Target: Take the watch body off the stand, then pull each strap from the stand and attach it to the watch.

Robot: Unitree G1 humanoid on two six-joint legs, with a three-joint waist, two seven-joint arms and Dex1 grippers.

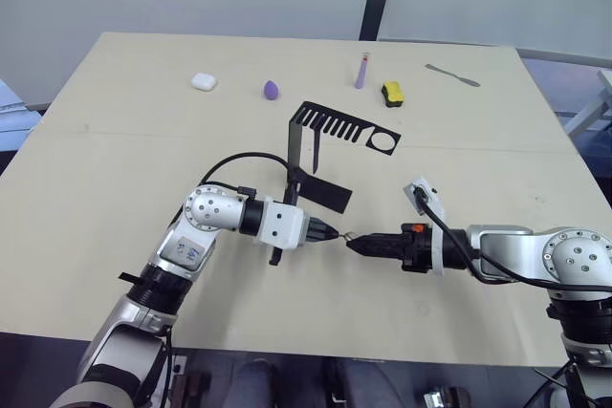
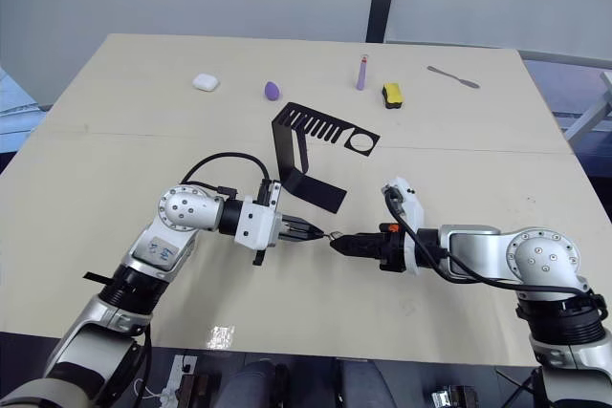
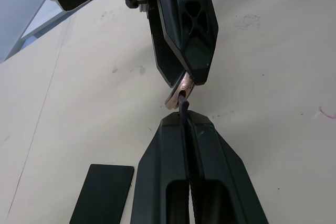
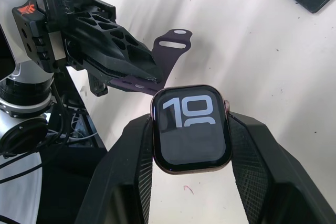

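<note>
The watch body (image 4: 191,127), lit screen facing the camera, is held between the fingers of my right gripper (image 1: 354,244), which is shut on it just above the table's front middle. A dark purple strap (image 4: 170,51) is pinched in my left gripper (image 1: 328,231), shut on it and pointing tip to tip at the right gripper. In the left wrist view the strap's end (image 3: 183,113) meets the edge of the watch body (image 3: 177,92). The black stand (image 1: 344,128) is upright just behind the grippers, with its flat base (image 1: 323,192) on the table.
Along the far side of the table lie a white pebble-shaped case (image 1: 203,81), a small purple egg shape (image 1: 273,90), a pale purple tube (image 1: 361,72), a yellow-and-black block (image 1: 392,94) and a thin metal tool (image 1: 452,75).
</note>
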